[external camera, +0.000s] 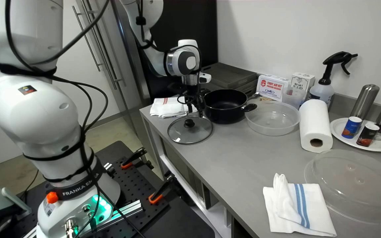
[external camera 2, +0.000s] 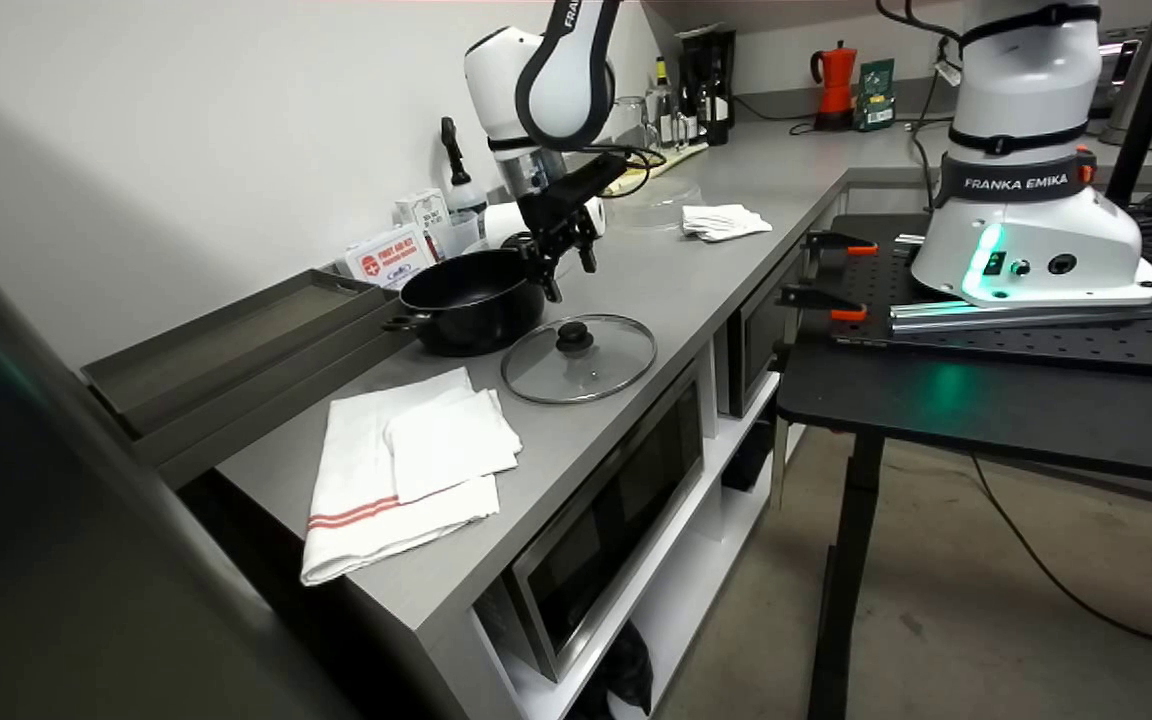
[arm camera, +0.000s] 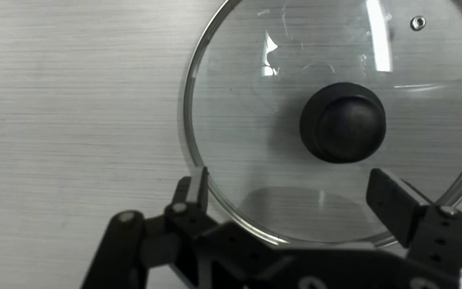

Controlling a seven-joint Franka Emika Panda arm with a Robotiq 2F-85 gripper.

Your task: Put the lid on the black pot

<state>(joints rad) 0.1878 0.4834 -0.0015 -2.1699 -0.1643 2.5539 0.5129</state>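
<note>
The lid lies flat on the counter near its front edge, its glass and dark centre knob showing in both exterior views. Beside it, towards the wall, stands the black pot with its top uncovered; two side handles show. My gripper points down over the lid's pot side and is open, with no object between its fingers. From the wrist view the jaws stand wide apart, and the knob sits beyond the fingertips, nearer the right finger. The pot is out of the wrist view.
A clear round dish stands close to the pot's handle, with a paper towel roll past it. Folded white towels lie at the counter's end. Dark stacked trays sit behind the pot. The counter's front edge runs close to the lid.
</note>
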